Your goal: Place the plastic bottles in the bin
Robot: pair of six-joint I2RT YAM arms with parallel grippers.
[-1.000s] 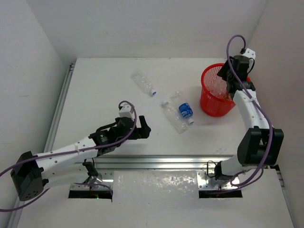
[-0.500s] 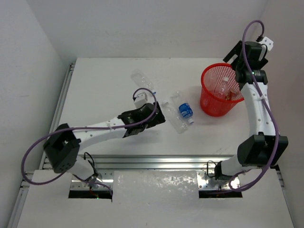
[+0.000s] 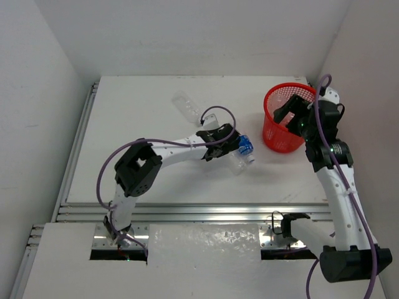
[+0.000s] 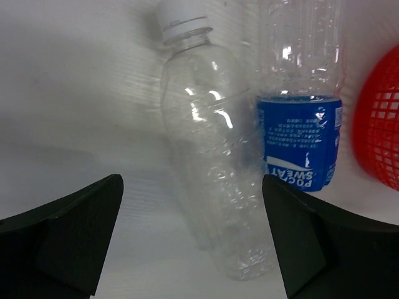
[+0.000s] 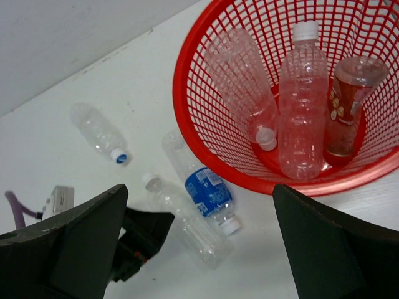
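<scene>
Top view: the left arm is stretching low toward the bin (image 3: 273, 138), its left claw (image 3: 232, 144) gaping at two plastic bottles (image 3: 244, 146) lying left of the bin.

Left wrist: a white-capped bottle (image 4: 212, 187) is lying between the spread fingers, untouched.

Right wrist: the right claw (image 5: 199, 199), wide and empty, is hanging over the bin, with three bottles (image 5: 302, 106) inside.

3 bottles (image 5: 303, 106) in bin (image 5: 181, 75), 3 outside

Each arm, the left arm (image 3: 177, 147) and the right arm (image 3: 341, 190), had white tubular links with black joint housings (image 3: 138, 172). A purple cable (image 3: 103, 179) trailed along each. The fingers (image 4: 59, 233) were matte black wedges.
</scene>
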